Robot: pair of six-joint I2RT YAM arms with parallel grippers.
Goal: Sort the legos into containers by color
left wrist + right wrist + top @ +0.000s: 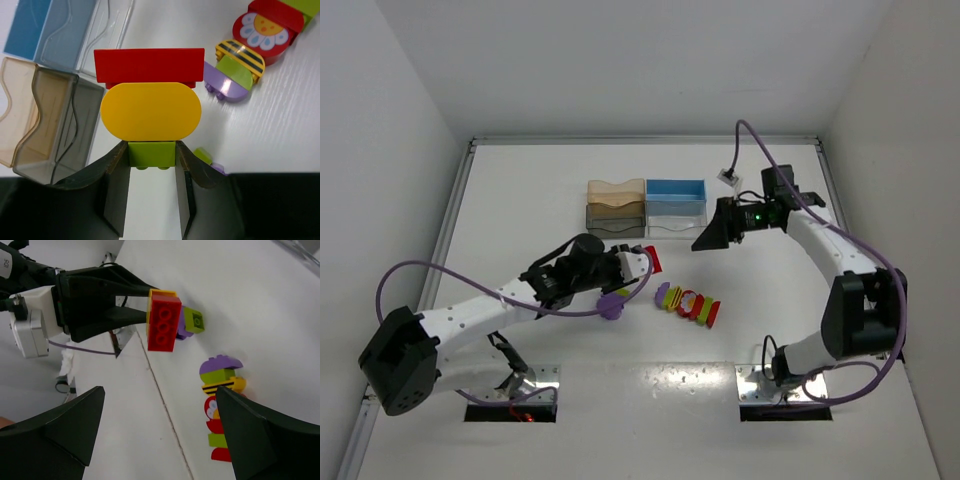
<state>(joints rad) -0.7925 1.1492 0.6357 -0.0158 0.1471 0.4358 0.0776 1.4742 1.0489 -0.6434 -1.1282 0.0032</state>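
Note:
My left gripper (633,266) is shut on a green lego (152,153) that carries a yellow oval piece (151,111) and a red brick (149,65); the stack is held above the table, near the bins. A loose purple piece with a green one on it (614,304) lies just under that gripper. A row of joined purple, green, yellow and red legos (688,303) lies at the table's middle. The tan (616,189), dark grey (614,220), blue (676,190) and clear (675,223) bins stand together at the back. My right gripper (712,236) is open and empty, right of the bins.
The right wrist view shows the left gripper (142,307) with the red brick (164,322), and the joined row (220,405) between my right fingers (55,430). The left wrist view shows the bins to the left (60,130) and the row at upper right (250,45).

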